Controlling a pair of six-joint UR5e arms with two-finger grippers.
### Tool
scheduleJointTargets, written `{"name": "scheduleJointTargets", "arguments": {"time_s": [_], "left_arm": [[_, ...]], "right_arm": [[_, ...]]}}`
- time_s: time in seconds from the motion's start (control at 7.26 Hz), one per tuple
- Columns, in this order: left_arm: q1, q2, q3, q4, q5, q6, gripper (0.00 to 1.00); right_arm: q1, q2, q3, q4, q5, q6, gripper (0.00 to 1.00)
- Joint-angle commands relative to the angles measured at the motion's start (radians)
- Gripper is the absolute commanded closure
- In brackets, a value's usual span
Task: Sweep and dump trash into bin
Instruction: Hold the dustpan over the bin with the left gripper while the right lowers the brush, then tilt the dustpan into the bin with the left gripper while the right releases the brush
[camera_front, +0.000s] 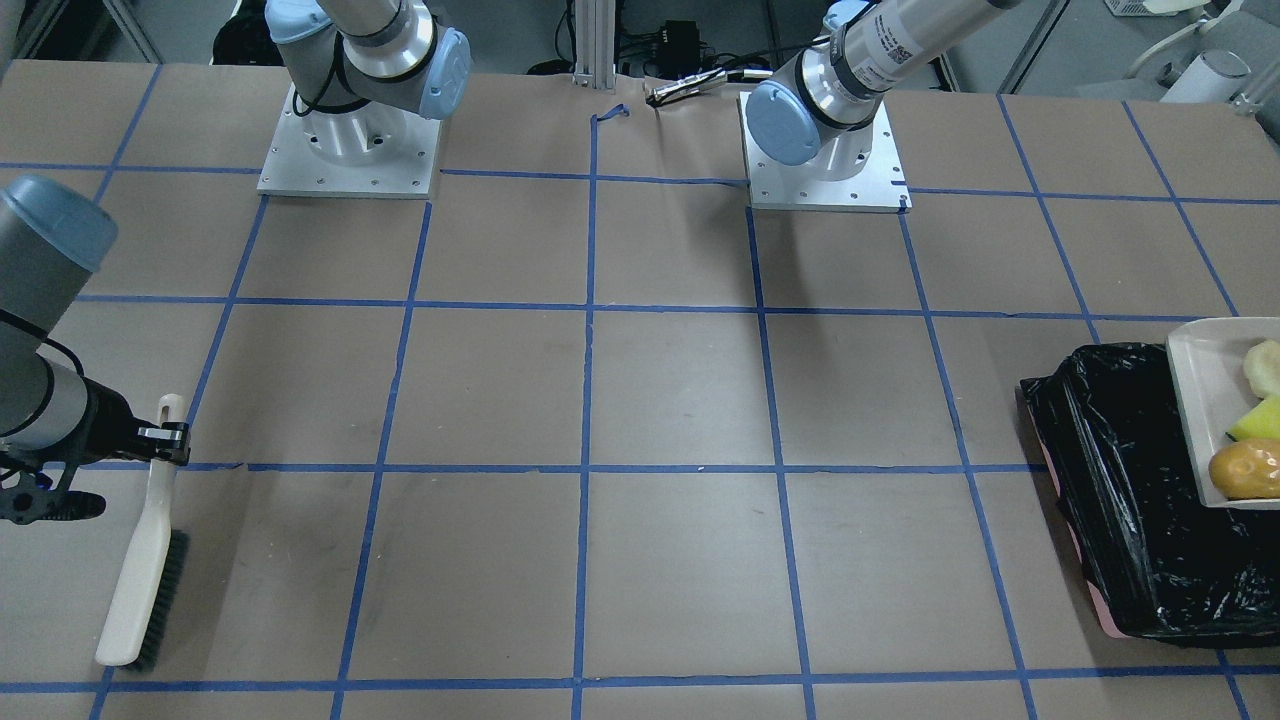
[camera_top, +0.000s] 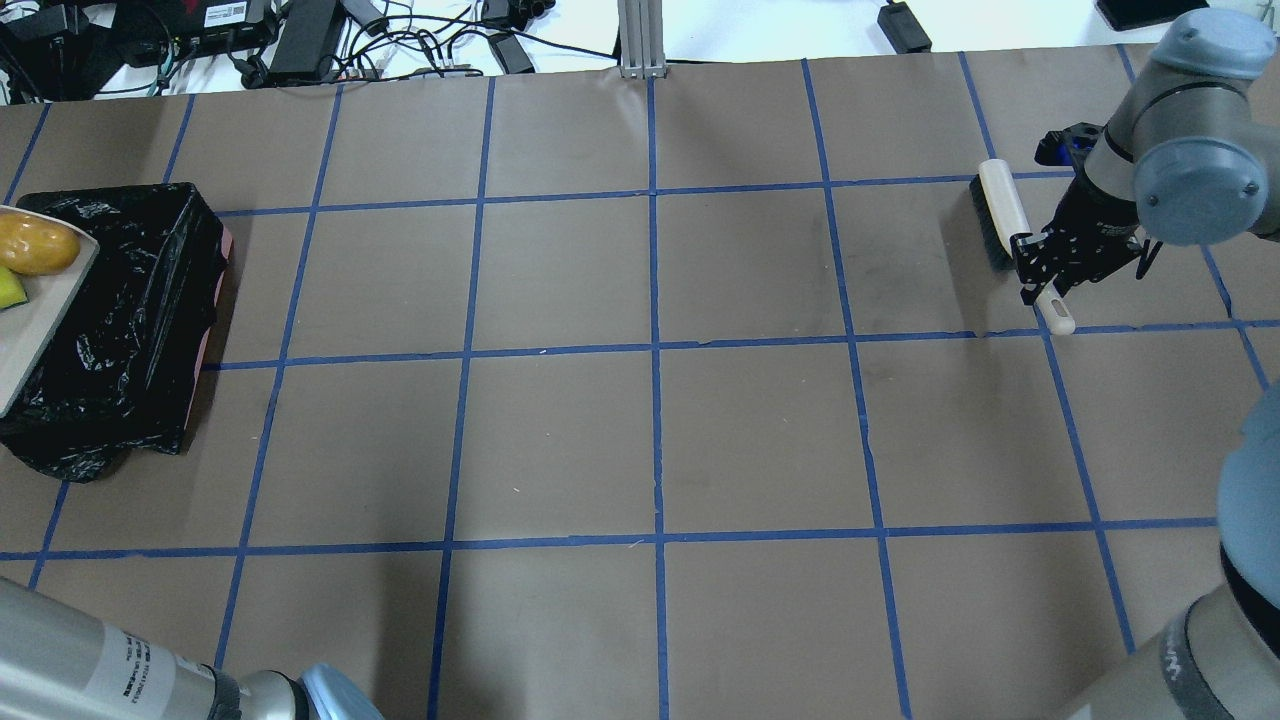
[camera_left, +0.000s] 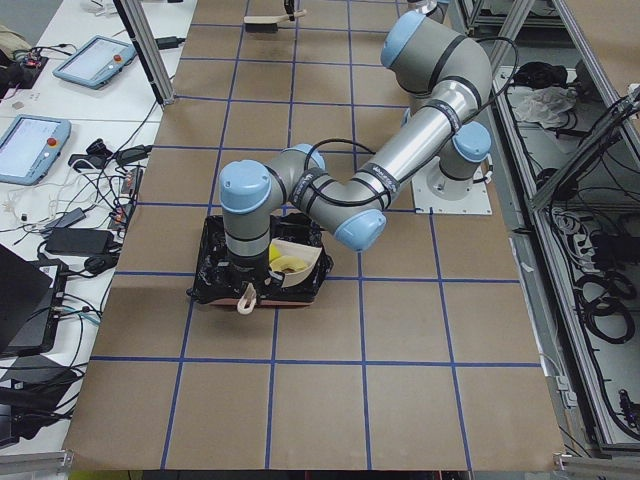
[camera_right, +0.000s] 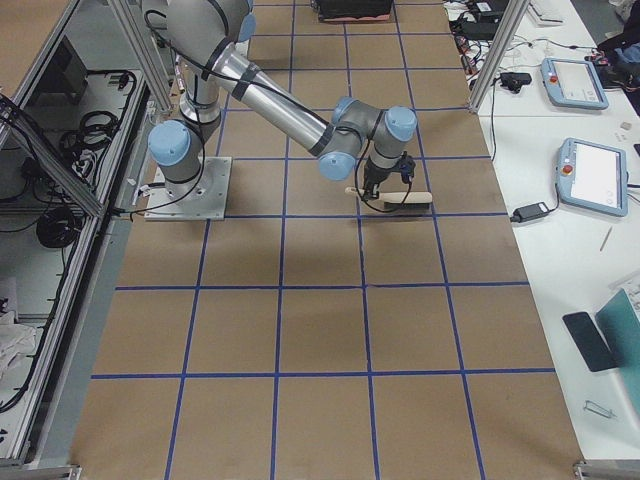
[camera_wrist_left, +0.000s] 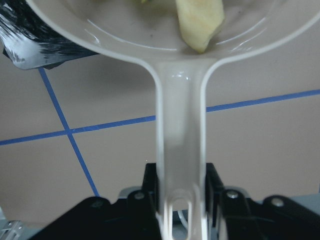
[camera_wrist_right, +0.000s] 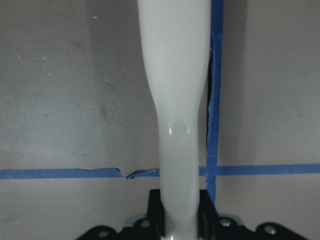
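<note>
Exterior front-facing view: dustpan (camera_front: 1203, 400) cut off at frame edge, held over bin (camera_front: 1120, 500) at table (camera_front: 680, 400) end. In it potato (camera_front: 1243, 470), wedge (camera_front: 1258, 420) and slice (camera_front: 1265, 365), all partly cropped. Wrist camera: left gripper (camera_wrist_left: 182, 190) clamped on dustpan handle. Opposite end: right gripper (camera_front: 165, 440) pinches brush (camera_front: 140, 590) handle; bristle contact with table unclear.

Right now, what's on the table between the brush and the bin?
Nothing. In the overhead view the stretch from the brush to the bin is bare table, crossed only by blue tape lines.
</note>
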Motion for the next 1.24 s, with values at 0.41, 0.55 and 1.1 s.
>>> {"name": "scheduleJointTargets", "arguments": {"time_s": [0.41, 0.55, 1.1], "left_arm": [[-0.071, 0.015, -0.067, 0.165, 0.095, 0.171, 0.88], [-0.082, 0.018, -0.076, 0.173, 0.133, 0.188, 0.88], [-0.151, 0.032, -0.085, 0.267, 0.219, 0.230, 0.88]], "right_arm": [[0.000, -0.009, -0.009, -0.007, -0.009, 0.003, 0.09], [-0.002, -0.013, -0.026, -0.010, -0.003, 0.005, 0.00], [0.005, -0.119, -0.245, 0.197, -0.009, 0.005, 0.00]]}}
